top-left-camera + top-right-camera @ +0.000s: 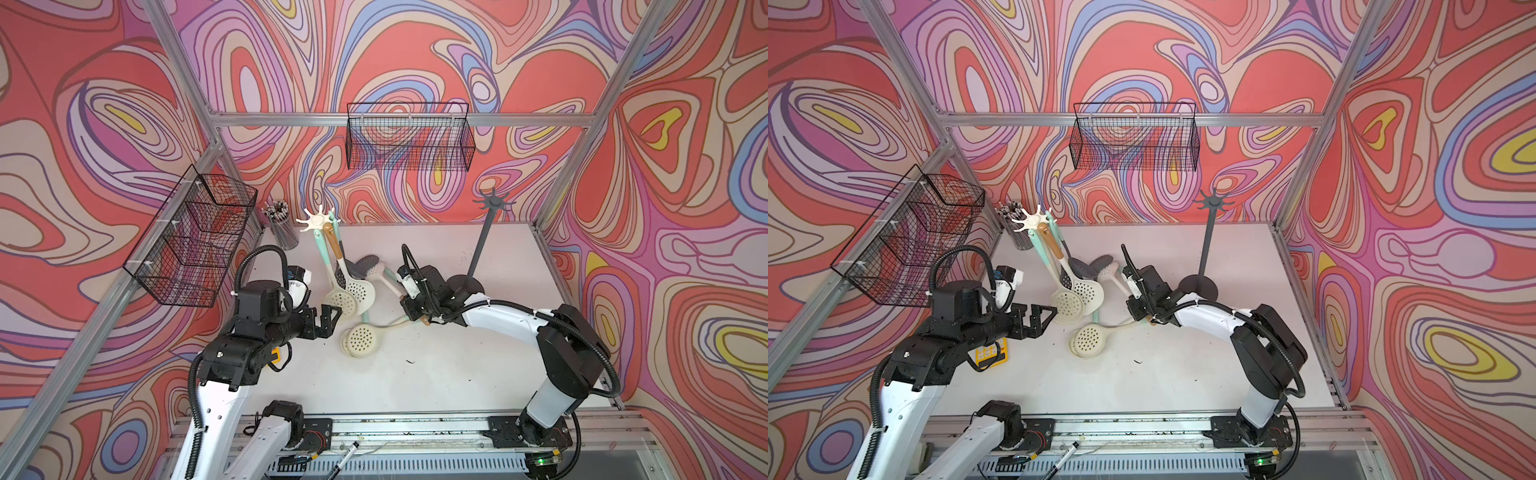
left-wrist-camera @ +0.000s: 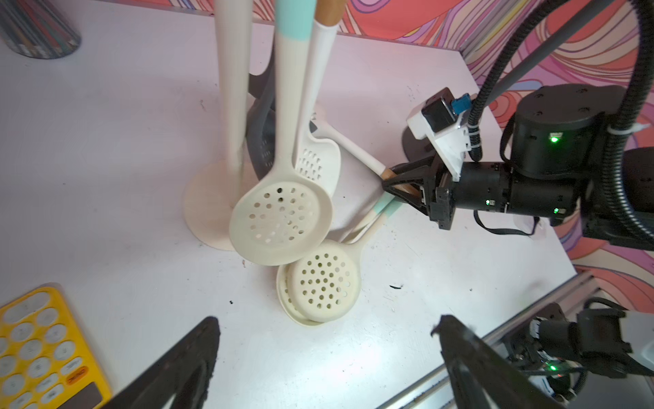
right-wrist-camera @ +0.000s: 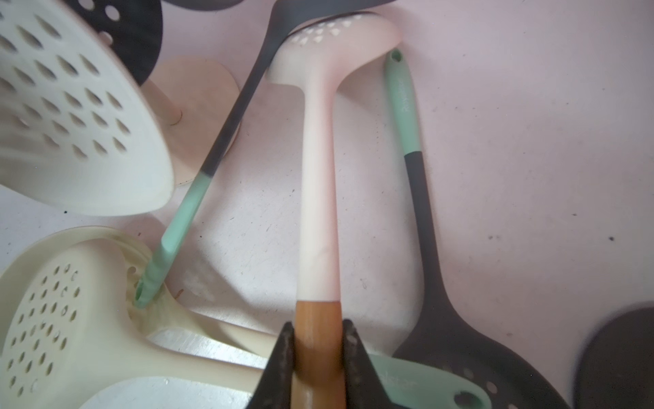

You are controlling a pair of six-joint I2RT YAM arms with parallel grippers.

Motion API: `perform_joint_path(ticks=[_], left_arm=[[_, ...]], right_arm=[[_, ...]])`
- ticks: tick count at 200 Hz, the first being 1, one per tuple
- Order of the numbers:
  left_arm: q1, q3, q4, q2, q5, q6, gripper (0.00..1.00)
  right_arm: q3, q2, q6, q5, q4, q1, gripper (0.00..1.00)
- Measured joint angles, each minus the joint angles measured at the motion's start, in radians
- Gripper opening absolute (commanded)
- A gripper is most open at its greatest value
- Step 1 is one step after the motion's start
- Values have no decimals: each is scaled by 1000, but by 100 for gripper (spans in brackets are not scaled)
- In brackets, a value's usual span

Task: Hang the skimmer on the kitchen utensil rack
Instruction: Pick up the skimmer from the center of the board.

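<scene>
Wooden handle of the pale skimmer sits clamped in my right jaws; left jaws gape empty. I should lift slowly, clear of the grey skimmer alongside.

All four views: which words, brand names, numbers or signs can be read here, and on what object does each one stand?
No text here can be read with certainty.
Mint handle: a raised brand word runs along it, too blurred to read.
Second mint handle: raised letters, partly hidden and blurred, unreadable.
Yellow calculator: markings on the keys and a word on its orange key, all too blurred to read.
</scene>
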Motion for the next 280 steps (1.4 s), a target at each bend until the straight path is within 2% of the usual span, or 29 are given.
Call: perform_joint_path(ticks=[62, 90, 116, 159, 231, 280], left_arm=[[-10, 5, 40, 23, 285, -50, 100], [-100, 82, -31, 94, 346, 13, 100], [-218, 117, -61, 106, 304, 59, 98], [-282, 109, -30, 108, 208, 74, 90], [-541, 9, 282, 61, -26, 95, 80], [-725, -42, 512, 134, -175, 240, 76]], right_arm=[[7, -170, 70, 23, -127, -6, 5], [25, -214, 99, 34, -181, -11, 5], [37, -231, 127, 39, -235, -19, 5], [88, -233, 170, 55, -328, -42, 3], [188, -242, 220, 63, -436, -54, 2], [245, -258, 247, 55, -529, -68, 2]])
